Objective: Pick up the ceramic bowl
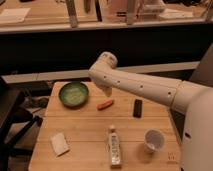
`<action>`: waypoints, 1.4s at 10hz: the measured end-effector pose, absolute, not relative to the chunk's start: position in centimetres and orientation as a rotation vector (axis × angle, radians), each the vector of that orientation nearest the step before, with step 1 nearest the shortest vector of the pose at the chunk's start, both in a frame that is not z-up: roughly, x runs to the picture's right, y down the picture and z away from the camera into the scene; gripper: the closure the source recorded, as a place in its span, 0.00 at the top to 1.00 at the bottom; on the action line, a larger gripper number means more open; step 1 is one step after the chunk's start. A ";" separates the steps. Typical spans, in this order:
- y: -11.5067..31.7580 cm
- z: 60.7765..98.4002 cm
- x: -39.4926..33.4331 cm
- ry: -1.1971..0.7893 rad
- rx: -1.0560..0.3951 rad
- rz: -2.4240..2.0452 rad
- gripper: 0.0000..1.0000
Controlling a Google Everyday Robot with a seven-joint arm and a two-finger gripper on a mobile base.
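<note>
Pale wood fills your foreground: a slatted table (90, 127) with everything laid out flat on it. Nearest to you, a small bottle (115, 148) lies on its side close to the front edge, cap pointing away from you. To its left sits a white folded cloth (59, 144), set at a slant, and to its right a white cup (153, 140) stands upright, mouth up, near the right front corner. Moving up the table, you have a slim black object (137, 108) lying flat right of centre, and just left of it a small orange piece (105, 104), tilted, well apart from the bottle below. Now your target: the green bowl (74, 94) sits upright on the far left part of the table, dark rim, paler inside, nothing in contact with it, the orange piece near its right side. Your gripper (106, 92) hangs just right of the bowl's far edge, above the orange piece, pointing down and not touching the bowl; whether it is spread or closed, you cannot tell from this angle. The white arm (142, 86) runs from that tip up to a rounded joint and then slopes down to the right, across the far side of the table, into the robot's white body (197, 130) at the right edge. Beyond all that, a dark band, then a light counter (45, 17) along the back.
</note>
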State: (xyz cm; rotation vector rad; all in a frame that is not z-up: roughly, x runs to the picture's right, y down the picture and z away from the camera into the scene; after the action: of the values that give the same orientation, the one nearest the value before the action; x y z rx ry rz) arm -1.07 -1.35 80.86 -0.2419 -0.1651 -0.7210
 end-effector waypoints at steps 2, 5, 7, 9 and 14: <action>-1.3 81.9 -1.5 -0.182 -0.238 -0.736 0.80; -1.6 83.2 -2.6 -0.209 -0.230 -0.757 0.80; -1.6 84.0 -3.2 -0.223 -0.227 -0.769 0.80; -1.5 84.9 -3.6 -0.238 -0.226 -0.779 0.80; -1.0 87.1 -5.0 -0.274 -0.232 -0.801 0.80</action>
State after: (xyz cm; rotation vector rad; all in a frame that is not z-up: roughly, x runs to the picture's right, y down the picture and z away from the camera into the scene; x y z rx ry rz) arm -5.04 -1.03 87.10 -0.2322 -0.2741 -0.8012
